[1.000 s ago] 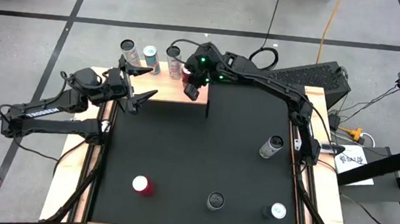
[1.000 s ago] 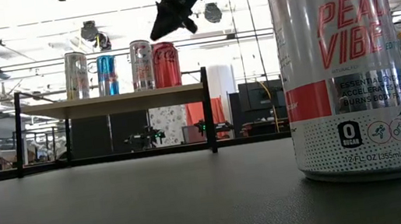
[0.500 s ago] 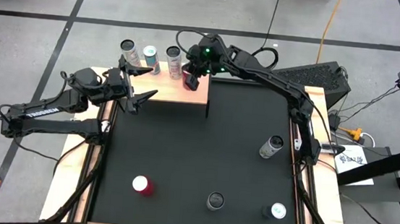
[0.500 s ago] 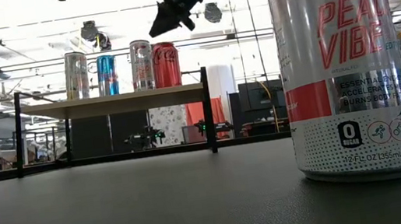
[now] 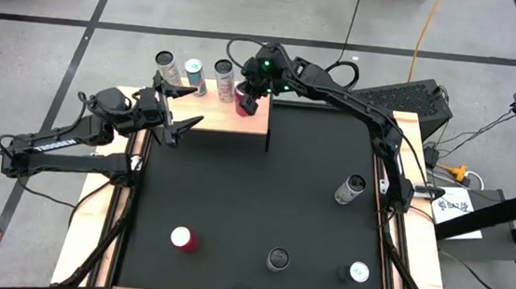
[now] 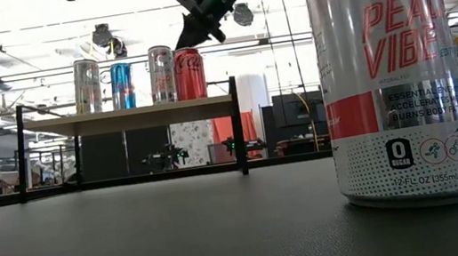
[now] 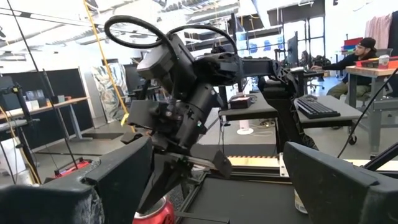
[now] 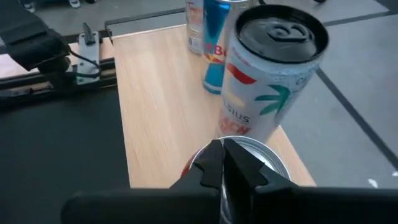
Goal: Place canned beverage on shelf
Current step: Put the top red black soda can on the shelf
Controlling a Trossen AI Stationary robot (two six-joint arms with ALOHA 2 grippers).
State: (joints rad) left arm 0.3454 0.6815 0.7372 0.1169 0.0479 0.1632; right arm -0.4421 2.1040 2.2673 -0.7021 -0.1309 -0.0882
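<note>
The shelf [image 5: 213, 120] is a pale wood board on black legs at the table's far left. Standing on it in a row are a silver can [image 6: 86, 85], a blue can [image 6: 121, 85], a silver can [image 6: 161, 73] and a red can [image 6: 189, 72]. My right gripper [image 6: 181, 43] is shut and hangs right over the red can's silver lid [image 8: 261, 155], slanting down. My left gripper [image 5: 186, 108] waits open beside the shelf's left end, level, with nothing between its fingers. My right gripper's shut fingertips [image 8: 221, 152] stand over the red can's lid, coming at it from above and from the table's right. I cannot tell whether they touch the lid. The can stands upright on the shelf.
Loose cans stand on the black table: a red one [image 5: 182, 239] near left, a dark-topped one [image 5: 278, 259], one at the near right [image 5: 357, 272] and one by the right edge [image 5: 352, 188]. A large Celsius can [image 6: 388, 79] fills the low view's right.
My right gripper, still shut, has gone a little toward the table's far edge, from the shelf's near right corner to above the red can. The cans on the shelf have stayed where they were.
</note>
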